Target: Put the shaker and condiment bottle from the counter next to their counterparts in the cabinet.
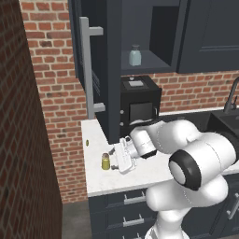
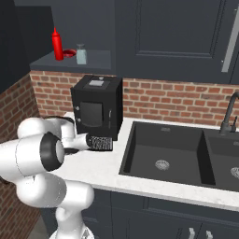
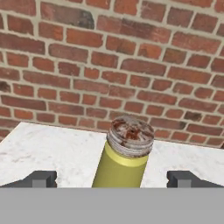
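On counter (image 1: pixel 95 182): pincer (image 3: pixel 112 179) standing wide, just short of shaker (image 3: pixel 124 159). Risk: fingertip clipping jar while closing, tipping it toward brick wall (image 3: pixel 109 65).

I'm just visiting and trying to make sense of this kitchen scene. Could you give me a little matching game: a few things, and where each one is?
Things:
1. shaker
2. red bottle
3. pale blue jar
4. end effector

Places:
A. cabinet shelf, beside the red bottle
B. counter, in front of the open end effector
C. cabinet shelf, far left
D. low over the counter, beside the shaker

Pairs: 1-B, 2-C, 3-A, 4-D
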